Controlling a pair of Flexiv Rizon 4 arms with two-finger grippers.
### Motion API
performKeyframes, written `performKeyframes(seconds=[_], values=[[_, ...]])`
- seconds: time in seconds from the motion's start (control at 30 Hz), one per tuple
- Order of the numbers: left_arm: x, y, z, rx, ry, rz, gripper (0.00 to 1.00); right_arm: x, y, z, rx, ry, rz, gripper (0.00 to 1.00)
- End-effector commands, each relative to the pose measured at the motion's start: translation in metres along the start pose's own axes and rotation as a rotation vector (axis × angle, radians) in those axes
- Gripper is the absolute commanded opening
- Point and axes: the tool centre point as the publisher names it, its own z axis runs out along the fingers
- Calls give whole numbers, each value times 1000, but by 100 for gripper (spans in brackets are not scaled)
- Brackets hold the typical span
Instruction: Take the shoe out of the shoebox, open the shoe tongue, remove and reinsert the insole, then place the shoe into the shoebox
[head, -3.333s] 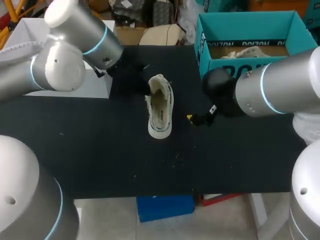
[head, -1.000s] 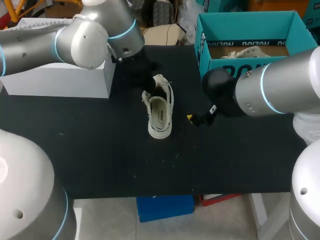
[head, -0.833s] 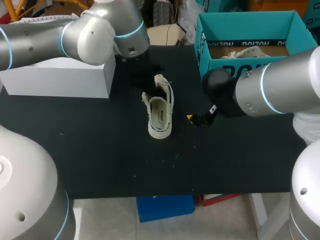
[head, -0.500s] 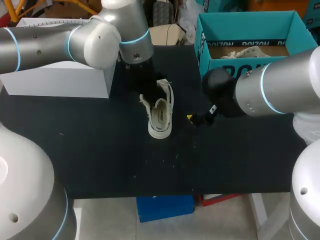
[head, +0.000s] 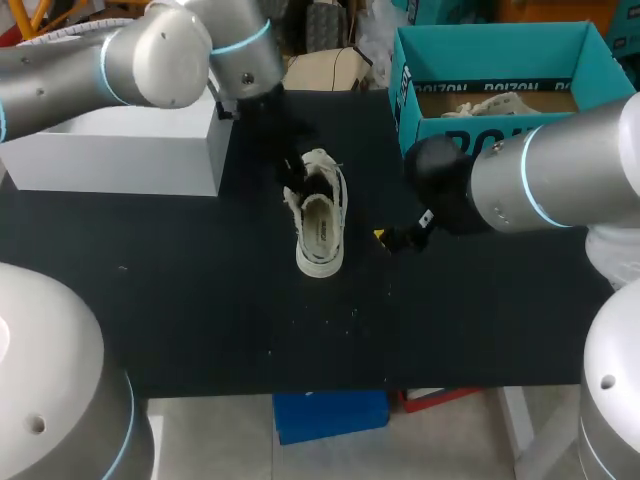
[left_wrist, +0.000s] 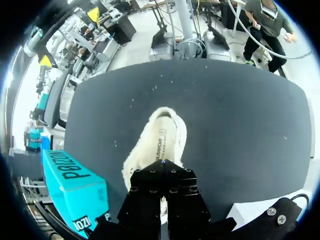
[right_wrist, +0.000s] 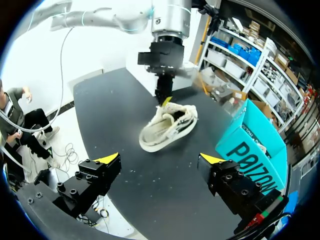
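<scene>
one cream canvas shoe (head: 322, 215) on your black desk (head: 200, 280), one teal cardboard shoebox (head: 405, 70), left pincer (right_wrist: 166, 101) pinching the shoe's tongue (head: 319, 159), right pincer (right_wrist: 160, 158) gaping, empty

Item count, table area:

- Shoes: two. One shoe (head: 320, 215) at the centre of the table (head: 200, 300); a second shoe (head: 490, 104) inside the shoebox (head: 500, 45).
- Shoeboxes: one, teal, far right.
- Other boxes: one white box (head: 120, 160), far left.
- Tables: one.
- Arms: two, the left arm (head: 120, 60) and the right arm (head: 560, 180).
- Grippers: two, the left gripper (right_wrist: 166, 101) and the right gripper (right_wrist: 161, 159), one per arm.
</scene>
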Motion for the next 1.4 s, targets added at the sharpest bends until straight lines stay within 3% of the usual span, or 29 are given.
performKeyframes(seconds=[0.03, 0.1, 0.13, 0.17, 1.4], values=[[42, -26, -39, 150, -280, -226, 0, 0, 0, -1, 3, 0, 0, 100], [54, -36, -43, 173, -308, -286, 0, 0, 0, -1, 3, 0, 0, 100], [59, -41, -45, 169, -302, -294, 45, 0, 0, -1, 3, 0, 0, 100], [59, -41, -45, 169, -302, -294, 100, 0, 0, -1, 3, 0, 0, 100], [59, -41, -45, 169, -302, -294, 100, 0, 0, -1, 3, 0, 0, 100]])
